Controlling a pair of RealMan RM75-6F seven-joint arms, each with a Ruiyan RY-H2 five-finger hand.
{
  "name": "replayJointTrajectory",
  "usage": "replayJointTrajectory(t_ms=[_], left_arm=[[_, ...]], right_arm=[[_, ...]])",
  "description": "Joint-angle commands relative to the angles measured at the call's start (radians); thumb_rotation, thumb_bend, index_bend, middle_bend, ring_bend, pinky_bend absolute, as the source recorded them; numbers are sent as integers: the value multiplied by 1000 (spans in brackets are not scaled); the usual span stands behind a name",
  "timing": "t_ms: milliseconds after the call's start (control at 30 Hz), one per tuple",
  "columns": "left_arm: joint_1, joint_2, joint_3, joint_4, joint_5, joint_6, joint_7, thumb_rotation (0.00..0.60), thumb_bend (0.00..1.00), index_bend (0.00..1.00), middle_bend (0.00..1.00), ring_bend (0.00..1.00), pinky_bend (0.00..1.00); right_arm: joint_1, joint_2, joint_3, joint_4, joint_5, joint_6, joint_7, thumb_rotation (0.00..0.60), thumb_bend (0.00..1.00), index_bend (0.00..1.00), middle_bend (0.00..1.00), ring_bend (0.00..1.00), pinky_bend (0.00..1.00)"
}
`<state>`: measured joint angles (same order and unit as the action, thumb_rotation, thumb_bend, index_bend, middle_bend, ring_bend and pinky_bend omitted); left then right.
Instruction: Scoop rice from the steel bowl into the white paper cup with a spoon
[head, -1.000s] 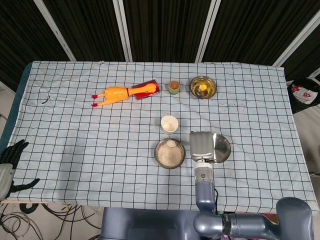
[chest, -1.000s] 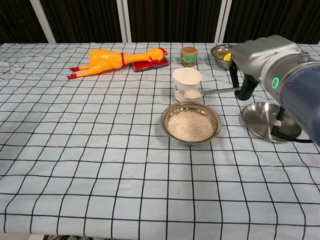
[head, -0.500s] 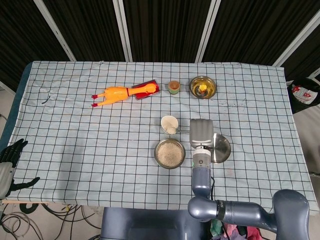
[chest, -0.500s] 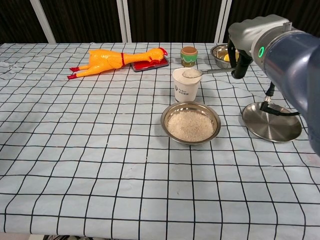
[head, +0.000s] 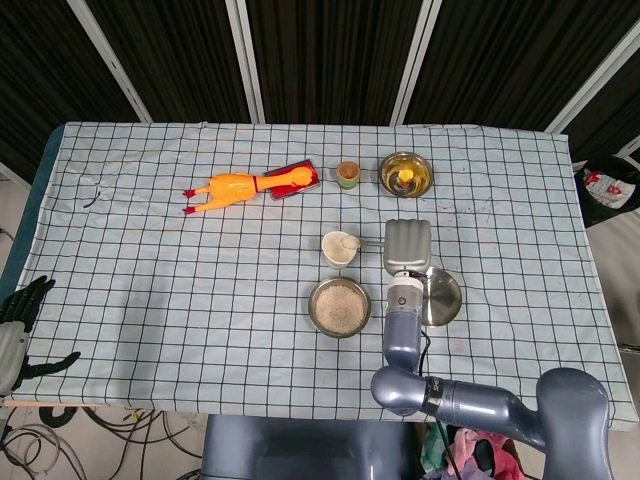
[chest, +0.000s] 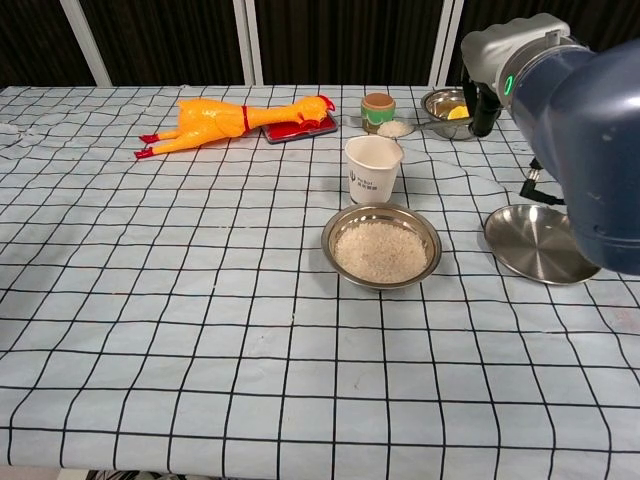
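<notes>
Rice (chest: 380, 248) fills the steel bowl (chest: 382, 215) near the table's (head: 150, 300) middle, with the paper cup (chest: 372, 168) just behind it. Our right hand (chest: 482, 100) holds the spoon (chest: 396, 128), heaped, over the cup. Left hand (head: 18, 325) sits off the near-left corner, fingers spread.

Lighting: bright, even, diffuse from above; shadows soft and short. Backdrop beyond the far table edge dark. Glare: mild sheen on the steel lid (chest: 541, 243) at right. Focus: both views sharp; near right arm (chest: 585, 120) slightly soft in chest view.
</notes>
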<state>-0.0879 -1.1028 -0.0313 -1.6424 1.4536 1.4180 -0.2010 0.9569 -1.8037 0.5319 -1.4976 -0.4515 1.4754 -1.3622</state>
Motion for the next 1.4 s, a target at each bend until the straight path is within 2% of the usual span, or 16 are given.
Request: replayJointTrajectory(t_ms=[33, 233, 833, 1000, 1233, 1400], left_arm=[[-1, 1, 1, 0, 0, -2, 0, 600, 0, 0, 0, 0, 0], [-3, 2, 0, -6, -7, -10, 6, 600, 0, 0, 0, 0, 0], [-6, 3, -5, -10, -15, -17, 2, 600, 0, 0, 0, 0, 0], [-6, 5, -3, -12, -13, -21, -3, 600, 0, 0, 0, 0, 0], [-7, 7, -3, -12, -13, -24, -6, 600, 0, 0, 0, 0, 0], [-8, 8, -2, -12, -11, -24, -6, 600, 0, 0, 0, 0, 0]], right_arm=[[8, -6, -24, 32, 1, -14, 9, 600, 522, 717, 1000, 1000, 1000], [16, -18, -55, 80, -2, -27, 25, 600, 522, 717, 1000, 1000, 1000], [68, -77, -159, 197, -133, -28, 21, 600, 522, 720, 1000, 1000, 1000], [79, -79, -226, 246, -202, -39, -13, 600, 521, 720, 1000, 1000, 1000], [82, -94, -271, 299, -257, -48, -37, 600, 522, 720, 1000, 1000, 1000], [87, -86, -327, 337, -327, -66, -72, 600, 522, 720, 1000, 1000, 1000]])
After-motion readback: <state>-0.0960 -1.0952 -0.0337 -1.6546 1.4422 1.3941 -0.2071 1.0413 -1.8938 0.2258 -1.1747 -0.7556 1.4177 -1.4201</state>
